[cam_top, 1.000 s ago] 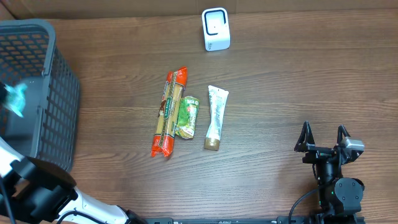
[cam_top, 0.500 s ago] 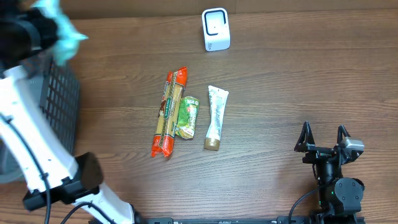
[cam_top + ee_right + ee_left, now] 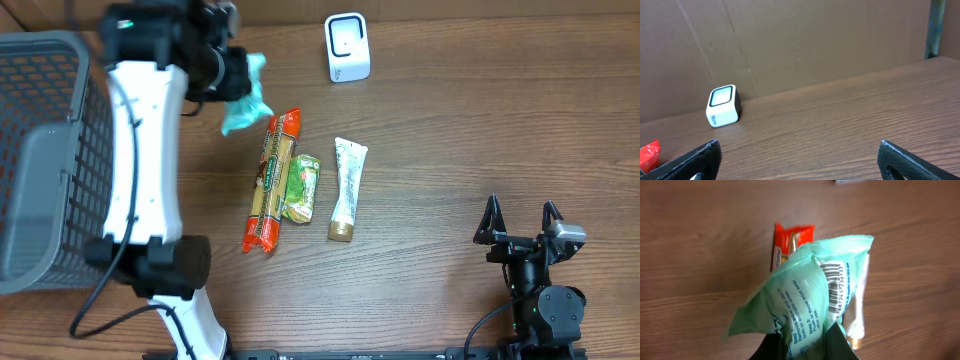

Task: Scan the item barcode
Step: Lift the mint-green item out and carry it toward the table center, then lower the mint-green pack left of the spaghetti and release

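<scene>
My left gripper (image 3: 228,78) is shut on a mint-green wipes packet (image 3: 243,98), held in the air just above the top end of the orange pasta packet (image 3: 272,180). In the left wrist view the packet (image 3: 810,285) fills the middle, pinched between my left gripper's (image 3: 802,341) black fingers, and its barcode (image 3: 834,287) faces the camera. The white scanner (image 3: 347,47) stands at the table's back, to the right of the packet; the right wrist view has the scanner (image 3: 723,106) at far left. My right gripper (image 3: 522,222) rests open and empty at the front right.
A grey mesh basket (image 3: 100,150) stands at the left edge. Beside the pasta packet lie a small green packet (image 3: 301,187) and a white tube (image 3: 347,188) in mid-table. A cardboard wall (image 3: 790,45) closes off the back.
My left arm has swung from over the basket at the left across to the right, carrying the green packet to above the pasta packet. The right arm has not moved.
</scene>
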### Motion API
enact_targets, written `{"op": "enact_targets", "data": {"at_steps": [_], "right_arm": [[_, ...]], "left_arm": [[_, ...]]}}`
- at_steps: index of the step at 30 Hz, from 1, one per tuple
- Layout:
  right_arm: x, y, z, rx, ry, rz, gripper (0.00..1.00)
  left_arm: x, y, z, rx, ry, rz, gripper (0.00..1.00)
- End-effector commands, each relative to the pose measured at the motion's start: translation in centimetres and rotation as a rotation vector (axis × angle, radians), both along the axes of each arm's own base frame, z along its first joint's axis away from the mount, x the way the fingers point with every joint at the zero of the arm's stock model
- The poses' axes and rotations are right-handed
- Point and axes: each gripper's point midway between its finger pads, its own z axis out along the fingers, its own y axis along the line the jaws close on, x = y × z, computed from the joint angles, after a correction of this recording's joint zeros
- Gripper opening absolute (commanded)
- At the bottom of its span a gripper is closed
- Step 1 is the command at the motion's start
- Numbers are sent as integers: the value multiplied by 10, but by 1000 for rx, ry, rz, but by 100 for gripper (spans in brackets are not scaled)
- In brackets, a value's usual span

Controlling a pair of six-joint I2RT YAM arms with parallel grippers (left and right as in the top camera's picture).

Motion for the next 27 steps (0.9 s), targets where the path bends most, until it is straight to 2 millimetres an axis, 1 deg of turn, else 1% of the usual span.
{"op": "enact_targets", "data": {"at_steps": [1, 3, 5, 8, 11, 16, 20, 24, 27], "right_arm": [[0, 2, -2, -1, -3, 5, 100], [0, 2, -2, -1, -3, 5, 100], [0, 2, -2, -1, -3, 5, 100], [0, 2, -2, -1, -3, 5, 100], [0, 2, -2, -1, -3, 5, 100], [0, 2, -2, -1, -3, 5, 100], [0, 2, -2, -1, -3, 5, 100], [0, 2, -2, -1, -3, 5, 100], [0, 2, -2, -1, -3, 5, 100]], "left_arm": [[0, 5, -52, 68, 116, -4, 4], [-3, 11, -74, 104, 158, 2, 5], [-7, 23, -95, 168, 198, 15, 5], [-16, 38, -121, 257, 248, 14, 4], [-23, 40, -147, 278, 283, -31, 4], [-33, 46, -192, 311, 317, -30, 5], [-42, 56, -220, 371, 325, -56, 4], [-47, 54, -239, 365, 321, -78, 6], [-49, 36, -249, 297, 309, -158, 9]]}}
